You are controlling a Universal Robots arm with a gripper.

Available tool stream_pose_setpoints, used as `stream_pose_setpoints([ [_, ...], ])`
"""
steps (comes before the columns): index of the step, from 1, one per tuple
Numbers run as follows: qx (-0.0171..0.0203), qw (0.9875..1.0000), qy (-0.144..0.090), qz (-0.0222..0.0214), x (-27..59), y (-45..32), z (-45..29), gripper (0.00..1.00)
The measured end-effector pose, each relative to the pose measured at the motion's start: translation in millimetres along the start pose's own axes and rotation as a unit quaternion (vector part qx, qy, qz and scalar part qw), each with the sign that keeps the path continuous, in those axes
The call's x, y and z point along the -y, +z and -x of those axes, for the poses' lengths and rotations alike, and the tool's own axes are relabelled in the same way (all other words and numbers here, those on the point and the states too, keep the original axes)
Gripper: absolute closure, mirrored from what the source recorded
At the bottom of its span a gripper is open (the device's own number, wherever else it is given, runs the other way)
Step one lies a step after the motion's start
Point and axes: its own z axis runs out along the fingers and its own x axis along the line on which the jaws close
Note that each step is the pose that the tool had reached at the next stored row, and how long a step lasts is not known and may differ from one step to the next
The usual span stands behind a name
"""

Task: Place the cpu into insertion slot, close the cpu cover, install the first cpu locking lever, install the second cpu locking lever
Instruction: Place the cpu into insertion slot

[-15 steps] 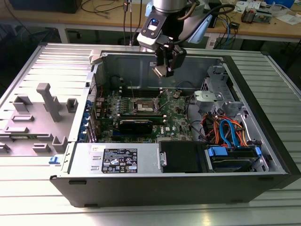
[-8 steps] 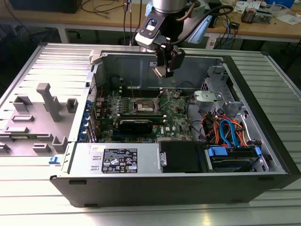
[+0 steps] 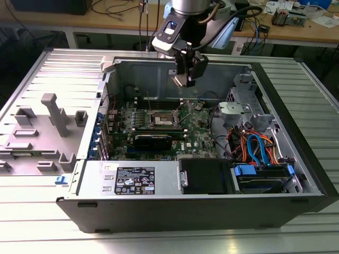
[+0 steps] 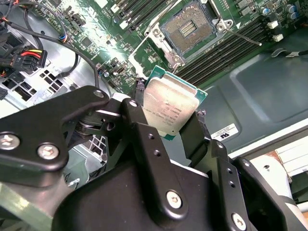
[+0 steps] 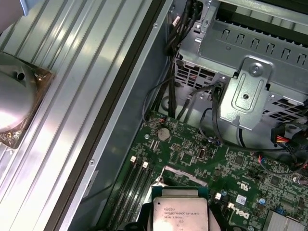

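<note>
Cpu (image 4: pixel 171 108) sits clamped in the gripper (image 4: pixel 169 105), held above the open computer case (image 3: pixel 296 159) and clear of the motherboard (image 4: pixel 101 33). In the second wrist view the two black fingers (image 4: pixel 195 132) press on opposite edges of the chip. The jaws are closed to just its width, with no gap on either side. Its dull silver lid faces the camera, with a thin green border around it, and it hangs tilted rather than level with the board. In the first wrist view the cpu (image 5: pixel 180 211) shows over the green board, near a round coin cell (image 5: pixel 164 134).

In the exterior view the gripper (image 3: pixel 185 79) hangs near the case's back wall, above the insertion slot (image 3: pixel 163 120) and toward the exterior view's right of it. In the second wrist view the insertion slot (image 4: pixel 189 30) lies bare, its dark contact field exposed inside a silvery rim. Beside it a silvery frame piece (image 4: pixel 161 45) stands up; I cannot tell for certain whether this is the cpu cover. A thin wire lever (image 4: pixel 240 34) angles out from one corner of the socket, across the long black memory slots (image 4: pixel 226 48).

A grey drive cage (image 5: pixel 250 62) and bundled cables (image 3: pixel 254 145) fill the case at the exterior view's right.
</note>
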Motion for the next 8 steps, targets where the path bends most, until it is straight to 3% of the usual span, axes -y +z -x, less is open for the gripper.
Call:
stream_pose_setpoints([
  [8, 0.0004, 1.0, 0.005, 0.0001, 3.7, 1.1, -1.5, 0.45],
])
